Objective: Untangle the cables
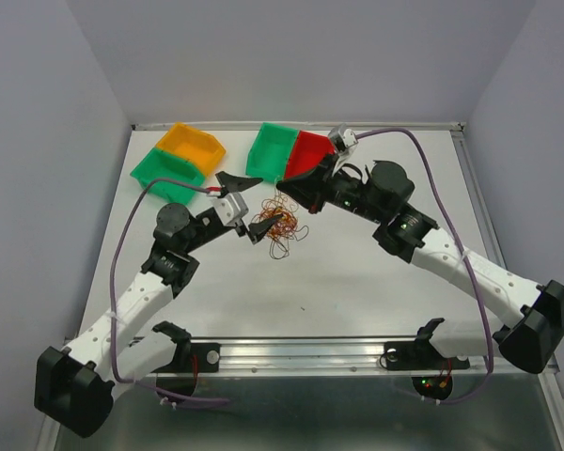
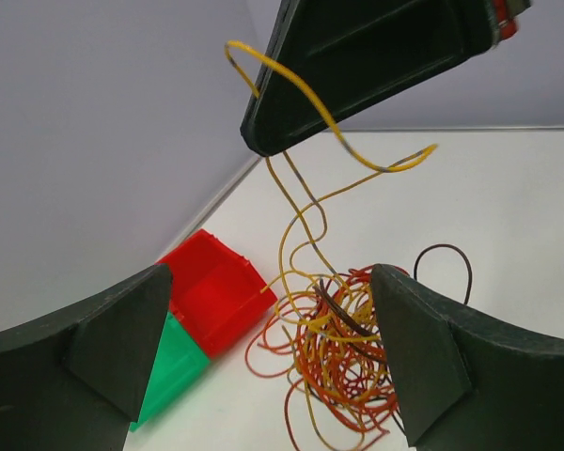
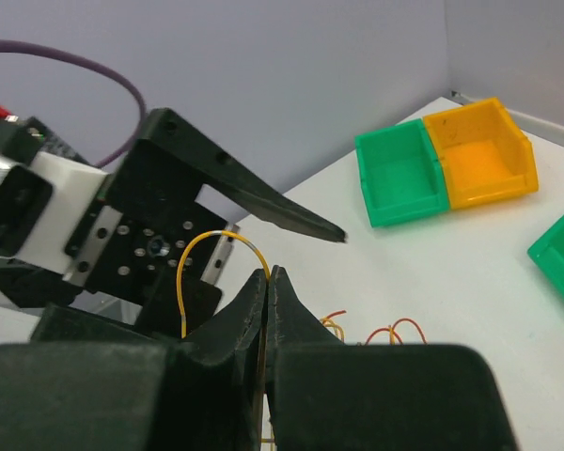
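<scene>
Where the smooth white worktop (image 1: 376,282) lies between both arms, we see the cables (image 1: 277,224) — hair-thin red, orange and dark wires — heaped in loose, looping curls. Our right tool (image 3: 268,285) is pinched shut on one yellow-orange wire (image 3: 193,256), which arches up from the heap; our left tool (image 2: 271,291) gapes wide, its matte black wedge-shaped fingers (image 2: 122,338) flanking the tangle without gripping anything.
</scene>
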Robot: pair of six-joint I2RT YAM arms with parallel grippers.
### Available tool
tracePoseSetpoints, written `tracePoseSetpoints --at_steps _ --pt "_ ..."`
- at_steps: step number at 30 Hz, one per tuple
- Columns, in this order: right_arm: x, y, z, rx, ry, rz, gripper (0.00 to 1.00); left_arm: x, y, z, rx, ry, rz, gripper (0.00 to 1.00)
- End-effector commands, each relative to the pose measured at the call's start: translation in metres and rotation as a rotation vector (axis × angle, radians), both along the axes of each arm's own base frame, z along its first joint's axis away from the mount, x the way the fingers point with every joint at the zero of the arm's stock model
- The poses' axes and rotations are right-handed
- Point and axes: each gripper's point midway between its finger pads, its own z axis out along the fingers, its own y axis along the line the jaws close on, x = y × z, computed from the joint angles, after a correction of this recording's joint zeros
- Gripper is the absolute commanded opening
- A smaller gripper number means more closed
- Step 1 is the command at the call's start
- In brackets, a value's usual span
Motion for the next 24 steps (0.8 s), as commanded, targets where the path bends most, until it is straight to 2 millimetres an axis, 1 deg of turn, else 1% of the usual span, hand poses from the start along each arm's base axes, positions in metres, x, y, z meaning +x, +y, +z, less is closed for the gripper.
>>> tracePoseSetpoints --at_steps 1,2,3,6,8,9,10,11,13,14,16,17,18,19,21,22,23,24 --pt "-0.009 0.0 0.055 0.098 -0.095 0.013 0.01 0.003 -0.014 0.023 -0.034 0.001 -0.072 0.99" --pt "-0.009 0.0 0.057 0.109 -0.097 0.011 0.01 0.009 -0.014 0.024 -0.043 0.016 -0.058 0.99" --pt "-0.01 0.001 0.057 0.119 -0.092 0.015 0.01 0.02 -0.016 0.022 -0.046 0.04 -0.035 0.98" --pt "-0.015 0.01 0.059 0.122 -0.092 0.055 0.01 0.028 -0.018 0.017 -0.042 0.048 -0.024 0.97" --pt "-0.018 0.016 0.059 0.12 -0.093 0.075 0.01 0.028 -0.021 0.017 -0.043 0.043 -0.035 0.91" --pt "-0.018 0.018 0.058 0.118 -0.093 0.074 0.01 0.028 -0.022 0.018 -0.044 0.041 -0.045 0.83" --pt "-0.017 0.018 0.058 0.118 -0.094 0.074 0.0 0.029 -0.024 0.018 -0.044 0.042 -0.05 0.8" --pt "-0.016 0.021 0.057 0.115 -0.09 0.076 0.01 0.029 -0.024 0.019 -0.045 0.04 -0.055 0.75" --pt "-0.017 0.022 0.058 0.119 -0.095 0.08 0.0 0.032 -0.025 0.017 -0.043 0.046 -0.053 0.69" --pt "-0.016 0.023 0.061 0.123 -0.1 0.08 0.0 0.033 -0.026 0.015 -0.039 0.047 -0.054 0.65" --pt "-0.018 0.023 0.071 0.137 -0.113 0.083 0.0 0.036 -0.028 0.0 -0.022 0.074 -0.053 0.63" --pt "-0.018 0.021 0.08 0.152 -0.127 0.079 0.0 0.037 -0.028 -0.007 -0.016 0.085 -0.053 0.63" --pt "-0.021 0.017 0.099 0.18 -0.153 0.073 0.01 0.04 -0.03 -0.017 -0.005 0.093 -0.05 0.63" --pt "-0.023 0.011 0.115 0.207 -0.174 0.059 0.01 0.041 -0.029 -0.034 0.013 0.116 -0.043 0.63" --pt "-0.027 0.003 0.142 0.255 -0.209 0.046 0.0 0.046 -0.03 -0.056 0.042 0.145 -0.035 0.63" --pt "-0.036 -0.008 0.173 0.318 -0.259 0.042 0.0 0.046 -0.031 -0.067 0.061 0.158 -0.034 0.63" --pt "-0.039 -0.013 0.187 0.352 -0.268 0.039 0.0 0.049 -0.033 -0.08 0.076 0.187 -0.034 0.63" --pt "-0.043 -0.018 0.203 0.386 -0.283 0.037 0.0 0.05 -0.034 -0.085 0.085 0.203 -0.034 0.63"
